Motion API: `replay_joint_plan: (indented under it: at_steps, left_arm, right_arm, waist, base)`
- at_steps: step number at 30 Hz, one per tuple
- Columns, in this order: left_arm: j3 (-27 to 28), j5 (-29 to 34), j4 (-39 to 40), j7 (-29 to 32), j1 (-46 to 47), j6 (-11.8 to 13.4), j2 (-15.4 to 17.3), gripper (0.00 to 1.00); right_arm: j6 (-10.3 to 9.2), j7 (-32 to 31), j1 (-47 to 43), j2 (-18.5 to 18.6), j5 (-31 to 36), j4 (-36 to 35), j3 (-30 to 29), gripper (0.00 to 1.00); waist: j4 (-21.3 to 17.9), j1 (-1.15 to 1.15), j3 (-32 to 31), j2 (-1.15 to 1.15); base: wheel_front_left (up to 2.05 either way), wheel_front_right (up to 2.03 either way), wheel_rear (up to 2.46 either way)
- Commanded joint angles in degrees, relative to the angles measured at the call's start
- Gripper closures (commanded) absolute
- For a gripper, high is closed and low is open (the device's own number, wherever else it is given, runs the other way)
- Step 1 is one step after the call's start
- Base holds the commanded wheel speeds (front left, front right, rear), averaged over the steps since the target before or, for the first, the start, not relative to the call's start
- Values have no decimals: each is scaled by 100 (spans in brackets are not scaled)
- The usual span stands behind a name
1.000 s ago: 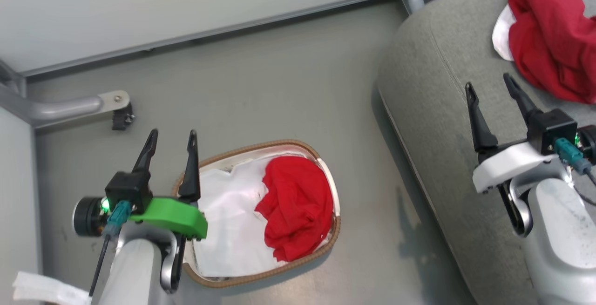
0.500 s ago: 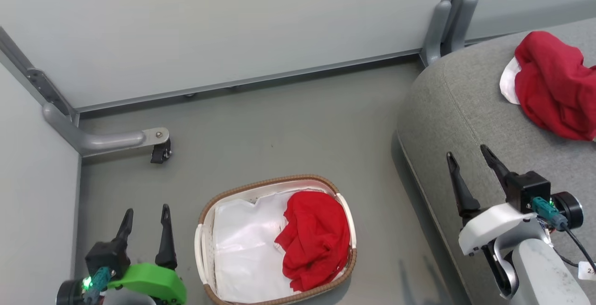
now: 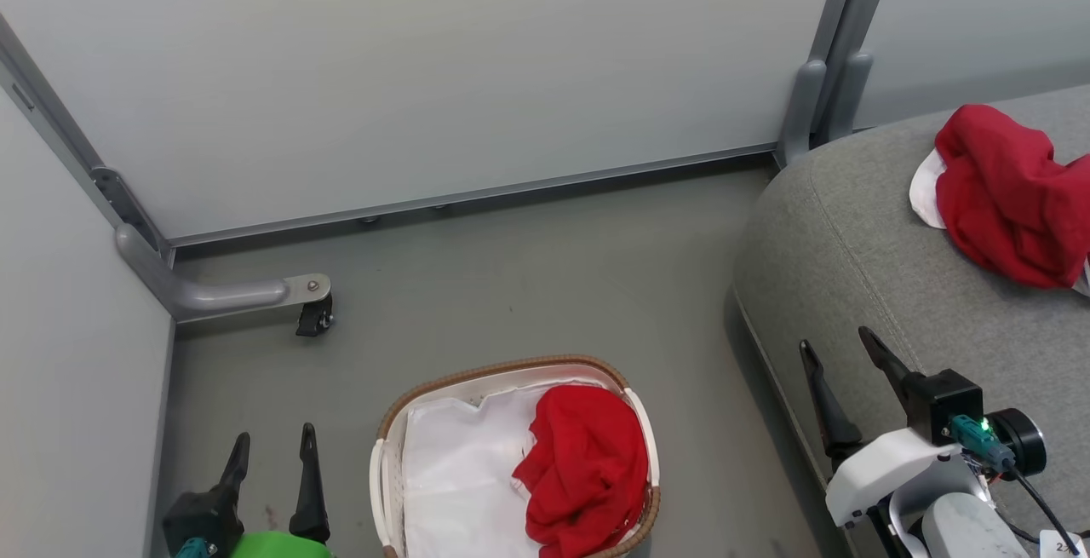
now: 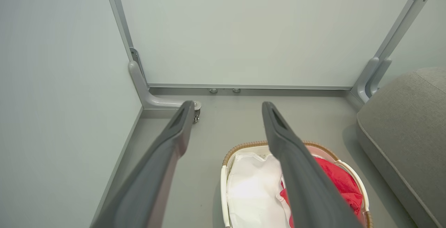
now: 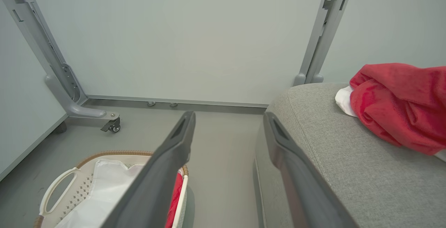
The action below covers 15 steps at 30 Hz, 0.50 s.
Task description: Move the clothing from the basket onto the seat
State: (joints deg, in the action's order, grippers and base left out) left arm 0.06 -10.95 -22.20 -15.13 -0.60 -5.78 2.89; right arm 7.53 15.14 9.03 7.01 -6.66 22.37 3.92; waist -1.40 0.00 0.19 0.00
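- Head view: basket [image 3: 477, 368] stands on grey floor [image 3: 528, 285]; inside it a white liner [image 3: 460, 473] with a crumpled red garment [image 3: 588, 464] piled on the liner's right half, against the right wall.
- Seat [image 3: 851, 268] is right of the basket, apart from it; second red garment [image 3: 1005, 196] lies bunched on the seat, far side from the basket, with a white part showing at its basket-side edge.
- Left claw [image 3: 274, 437] is just left of the basket, over the floor, fingers spread wide, holding nothing.
- Right claw [image 3: 834, 341] is right of the basket, over the seat's near edge, fingers spread wide, holding nothing.
- Versus a second ago: the whole picture has shifted, so the camera moved. Both garments lie as before. The left claw then overlapped the basket's left rim; now it is apart from it. Both claws as wide as before.
- White tag [image 3: 1064, 545] by the right arm's cable, far right of the basket; print too small to read.
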Motion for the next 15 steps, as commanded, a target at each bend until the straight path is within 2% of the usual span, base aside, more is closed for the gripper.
replay_joint_plan:
  at_steps: [1, 9, 15]
  left_arm:
    - [0, -25, 36, -3, -105, 38, 6, 0]
    - [-68, -135, 77, -3, -260, 56, 5, 0]
    - [-195, -217, 15, -3, -146, -33, 5, 0]
  right_arm:
    - [-8, 1, -90, -10, -12, -19, 1, 0]
    - [-8, 1, -163, -36, -38, -28, 34, 0]
    - [-8, 1, -37, -28, -45, -99, 59, 0]
  waist:
    - [6, 0, -33, 0]
    - [9, 0, -57, 0]
    - [-32, 0, 94, 0]
  base:
    - [0, 0, 0]
    - [0, 0, 0]
    - [0, 0, 0]
